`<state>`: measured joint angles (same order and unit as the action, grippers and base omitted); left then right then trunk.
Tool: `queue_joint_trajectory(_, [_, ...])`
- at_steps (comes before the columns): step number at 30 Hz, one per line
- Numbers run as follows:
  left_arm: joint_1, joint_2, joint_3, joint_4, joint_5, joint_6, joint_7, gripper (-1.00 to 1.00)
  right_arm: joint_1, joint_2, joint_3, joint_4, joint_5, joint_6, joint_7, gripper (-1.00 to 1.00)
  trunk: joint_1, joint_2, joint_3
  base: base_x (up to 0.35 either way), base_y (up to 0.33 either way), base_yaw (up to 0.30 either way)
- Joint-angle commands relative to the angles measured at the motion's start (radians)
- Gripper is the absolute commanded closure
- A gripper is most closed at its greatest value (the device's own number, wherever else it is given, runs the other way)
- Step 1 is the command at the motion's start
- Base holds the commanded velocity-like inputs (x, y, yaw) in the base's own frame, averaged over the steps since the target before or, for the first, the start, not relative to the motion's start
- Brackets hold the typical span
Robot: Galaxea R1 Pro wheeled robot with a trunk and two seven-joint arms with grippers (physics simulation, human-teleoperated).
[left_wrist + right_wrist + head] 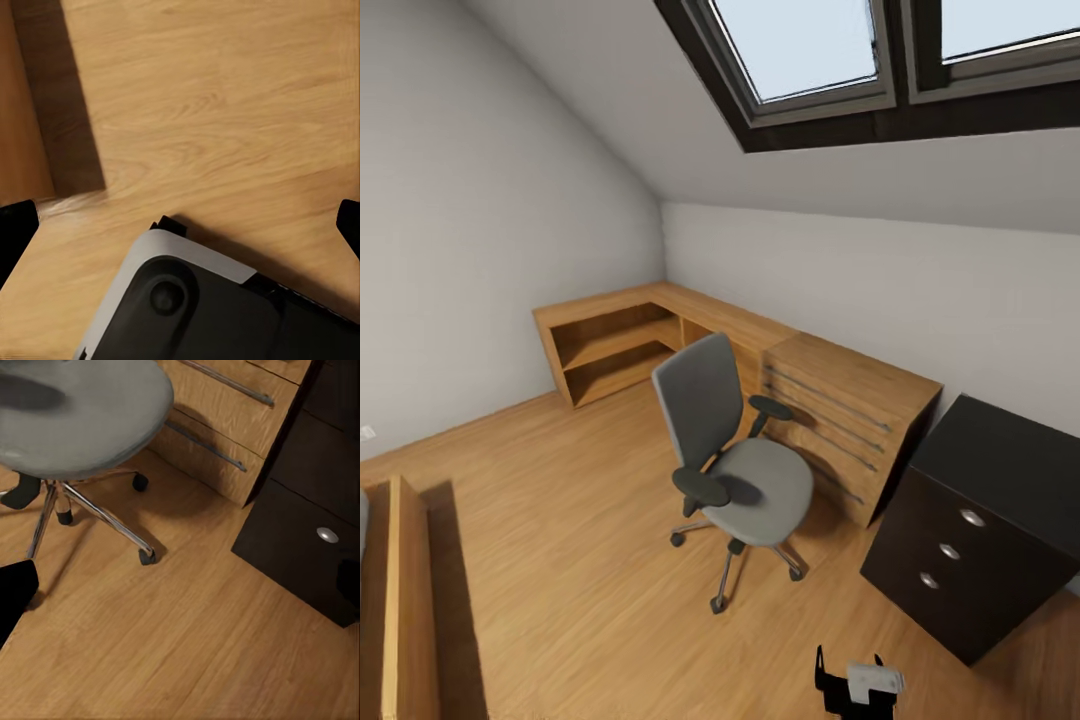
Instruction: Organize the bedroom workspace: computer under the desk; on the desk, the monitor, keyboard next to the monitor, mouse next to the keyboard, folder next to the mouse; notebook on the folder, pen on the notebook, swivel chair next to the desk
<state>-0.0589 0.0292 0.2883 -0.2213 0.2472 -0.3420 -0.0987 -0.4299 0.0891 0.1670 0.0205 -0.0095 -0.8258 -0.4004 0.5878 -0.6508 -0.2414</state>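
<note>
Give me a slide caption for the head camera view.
Grey swivel chair on wooden floor, beside a light wooden chest of drawers and black drawer unit.

An attic room in a home: sloped white ceiling with dark-framed skylights [830,60], warm wooden plank floor [580,560], a grey swivel chair [735,465] beside low wooden corner shelving [620,345].

Swivel chair [735,465] on the floor before the wooden chest [850,425]; desk drawer unit [975,525] right of both

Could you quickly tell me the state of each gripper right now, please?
Left gripper: open, holding nothing, above the wooden floor.
Right gripper: open, holding nothing, near the grey swivel chair and the black drawer unit.
</note>
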Motion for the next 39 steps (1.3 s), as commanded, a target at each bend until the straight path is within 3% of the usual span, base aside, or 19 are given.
queue_joint_trajectory(1, [-0.001, 0.000, 0.003, 0.002, 0.010, -0.002, -0.010, -1.00, -0.001, -0.004, 0.010, 0.002, 0.001, -0.016, -0.009, -1.00, 0.000, -0.001, -0.001, 0.000, 0.000, 0.282])
queue_joint_trajectory(8, [-0.001, 0.000, 0.003, 0.001, 0.011, -0.004, -0.010, -1.00, 0.041, -0.031, 0.010, 0.003, 0.002, -0.065, -0.013, -1.00, 0.000, -0.001, 0.002, 0.000, 0.000, 0.282])
queue_joint_trajectory(14, [-0.001, 0.001, 0.004, 0.001, 0.011, -0.006, -0.010, -1.00, 0.112, -0.086, 0.011, 0.003, 0.007, -0.079, -0.009, -1.00, 0.000, -0.001, 0.005, 0.000, 0.000, 0.282])
queue_joint_trajectory(19, [-0.001, 0.002, 0.004, 0.001, 0.012, -0.014, -0.009, -1.00, 0.140, -0.114, 0.012, 0.004, 0.008, -0.081, -0.006, -1.00, 0.000, -0.001, 0.006, 0.000, 0.000, 0.282])
queue_joint_trajectory(26, [-0.001, 0.002, 0.005, 0.000, 0.011, -0.024, -0.009, -1.00, 0.176, -0.120, 0.015, 0.004, 0.020, -0.120, 0.024, -1.00, 0.000, -0.001, 0.006, 0.000, 0.000, 0.282])
queue_joint_trajectory(35, [-0.001, 0.002, 0.003, 0.000, 0.010, -0.026, -0.010, -1.00, 0.206, -0.120, 0.015, 0.004, 0.053, -0.141, 0.204, -1.00, 0.000, -0.001, 0.004, 0.000, 0.000, 0.282])
queue_joint_trajectory(39, [-0.001, 0.002, 0.003, 0.000, 0.010, -0.026, -0.010, -1.00, 0.209, -0.123, 0.014, 0.004, 0.055, -0.140, 0.231, -1.00, 0.000, -0.001, 0.003, 0.000, 0.000, 0.278])
